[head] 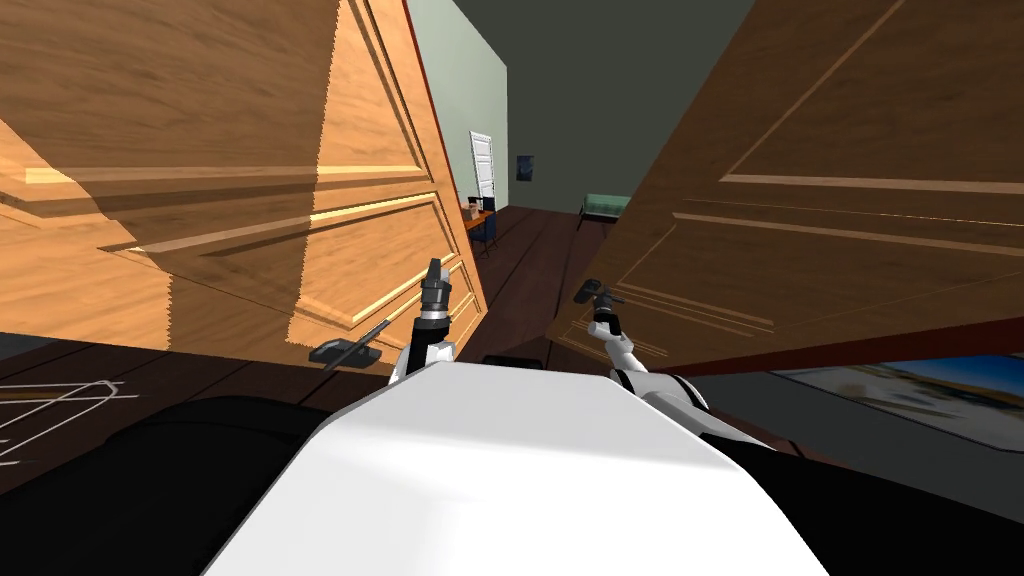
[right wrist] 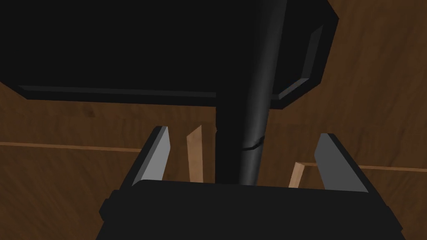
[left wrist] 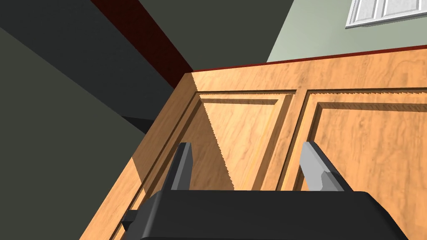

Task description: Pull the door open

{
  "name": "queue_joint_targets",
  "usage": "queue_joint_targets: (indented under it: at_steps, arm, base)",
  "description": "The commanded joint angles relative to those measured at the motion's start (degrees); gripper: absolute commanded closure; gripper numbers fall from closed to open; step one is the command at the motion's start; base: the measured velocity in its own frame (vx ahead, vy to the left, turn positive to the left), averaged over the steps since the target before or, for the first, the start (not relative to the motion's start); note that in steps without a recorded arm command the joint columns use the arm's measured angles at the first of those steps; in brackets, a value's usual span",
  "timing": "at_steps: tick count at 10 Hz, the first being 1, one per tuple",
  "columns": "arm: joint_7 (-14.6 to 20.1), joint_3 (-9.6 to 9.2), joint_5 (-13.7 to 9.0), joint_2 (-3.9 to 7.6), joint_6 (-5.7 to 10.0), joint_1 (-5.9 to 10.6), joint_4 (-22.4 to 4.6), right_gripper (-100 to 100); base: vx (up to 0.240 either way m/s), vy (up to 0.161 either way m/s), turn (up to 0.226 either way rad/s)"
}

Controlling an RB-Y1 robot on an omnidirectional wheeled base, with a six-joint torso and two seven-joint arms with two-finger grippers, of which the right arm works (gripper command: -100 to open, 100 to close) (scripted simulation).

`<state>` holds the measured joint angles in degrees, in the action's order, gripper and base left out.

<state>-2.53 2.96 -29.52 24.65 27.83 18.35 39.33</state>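
The brown panelled wooden door [head: 820, 200] stands ajar on my right, with a dark floor [head: 530, 260] showing through the gap beside it. The right gripper [head: 597, 300] is at the door's black lever handle [right wrist: 250, 125]. Its jaws are spread wide on either side of the lever bar, clear of it, below the black backplate [right wrist: 125, 50]. The left gripper [head: 434, 268] faces the lighter, orange-brown panelled door [left wrist: 258, 133] on my left, jaws wide and holding nothing. That door's own dark lever [head: 345, 350] sits just beside the left forearm.
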Motion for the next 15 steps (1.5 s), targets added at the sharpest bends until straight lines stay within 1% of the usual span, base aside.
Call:
queue_joint_targets:
  at_steps: [1, 2, 7, 8, 9, 12, 15]
  arm:
    - [0.0, 0.00, 0.0, 0.00, 0.00, 0.00, 0.0, -100]
    - [0.0, 0.00, 0.0, 0.00, 0.00, 0.00, 0.0, 100]
    - [0.0, 0.00, 0.0, 0.00, 0.00, 0.00, 0.0, 100]
    - [0.7, -0.81, 0.3, 0.17, -0.03, -0.21, 0.2, 100]
    - [0.9, -1.02, 0.3, 0.23, -0.01, -0.26, 0.3, 100]
    - [2.4, -2.64, 0.8, 0.72, 0.15, -0.57, 0.9, 100]
    - [4.3, -4.71, 1.5, 1.36, 0.36, -0.98, 1.6, 100]
  base:
    - [0.066, -0.022, 0.014]
    - [0.000, 0.000, 0.000]
    - [-0.013, 0.004, 0.001]
    - [-0.105, -0.055, 0.102]
    - [-0.201, -0.077, 0.110]
    - [-0.191, -0.027, 0.094]
    - [-0.249, -0.055, 0.125]
